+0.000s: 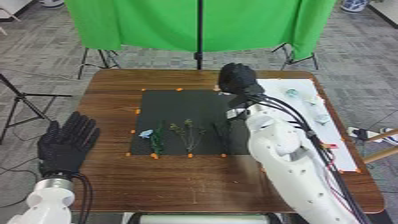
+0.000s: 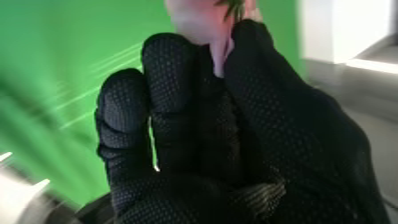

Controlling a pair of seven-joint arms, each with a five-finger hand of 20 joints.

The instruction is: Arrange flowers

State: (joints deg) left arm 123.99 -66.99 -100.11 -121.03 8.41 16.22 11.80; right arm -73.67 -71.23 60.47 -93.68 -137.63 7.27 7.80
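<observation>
Right hand (image 1: 237, 80) over the far part of the brown table (image 1: 111, 180), thumb and fingers pinching a pink thing (image 2: 197, 17) with a bit of green by it; exact item can't tell. Left hand (image 1: 66, 147) at the table's left side, open, fingers straight. Blue flower (image 1: 147, 134) and thin stems (image 1: 189, 134) lie apart on the black mat (image 1: 178, 107), white sheet (image 1: 282, 85) to the right.

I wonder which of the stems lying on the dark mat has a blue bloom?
The leftmost stem: it has a light-blue bloom, unlike the middle sprig or the dark stem at right.
</observation>
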